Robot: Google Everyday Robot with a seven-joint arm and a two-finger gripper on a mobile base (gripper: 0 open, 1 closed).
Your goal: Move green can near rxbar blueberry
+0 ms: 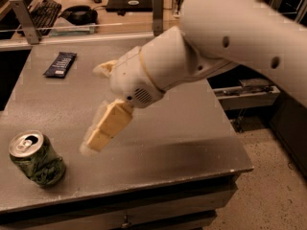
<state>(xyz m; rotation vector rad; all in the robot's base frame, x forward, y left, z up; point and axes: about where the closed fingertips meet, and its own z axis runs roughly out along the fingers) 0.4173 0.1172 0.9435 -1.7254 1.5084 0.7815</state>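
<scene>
The green can [35, 158] stands on the grey table [192, 128] at the front left, dented, with its silver top and pull tab showing. The rxbar blueberry [60, 64] lies flat at the table's back left. My gripper [98, 138] hangs over the middle of the table, pointing down and left, to the right of the can and apart from it. It holds nothing that I can see. My arm hides the middle and back of the table.
A keyboard [42, 9], headphones [79, 15] and a dark flat device [128, 4] lie on a desk behind a rail at the back. A metal frame [249, 92] stands to the right of the table. The speckled floor [268, 186] is at the lower right.
</scene>
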